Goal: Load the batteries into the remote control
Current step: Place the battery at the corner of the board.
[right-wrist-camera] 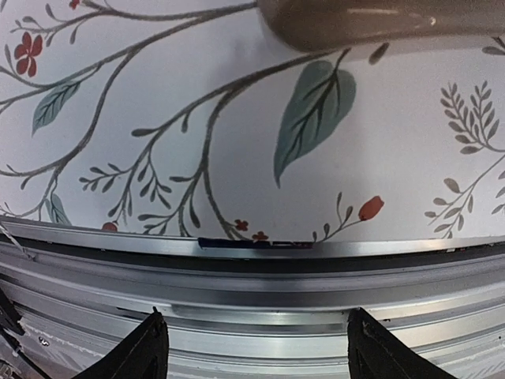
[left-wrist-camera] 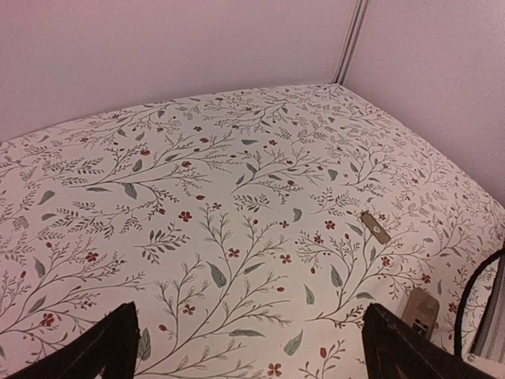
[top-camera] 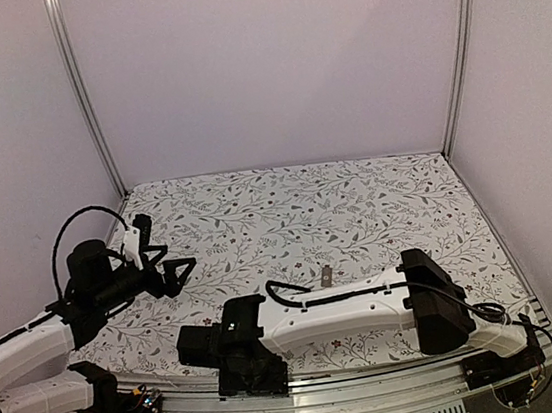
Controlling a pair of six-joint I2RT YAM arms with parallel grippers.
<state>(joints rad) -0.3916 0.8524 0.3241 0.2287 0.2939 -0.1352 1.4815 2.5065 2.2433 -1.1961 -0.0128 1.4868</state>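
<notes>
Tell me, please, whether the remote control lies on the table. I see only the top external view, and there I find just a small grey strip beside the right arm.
Observer: The left wrist view shows what is probably the remote control, a greyish object with a dark recess, lying close to that small grey strip. The right arm seems to cover it in your view.
Operator: Is the right gripper open?
Observer: Yes. The right wrist view shows its fingers wide apart and empty, above the metal rail at the near edge of the table.
</notes>
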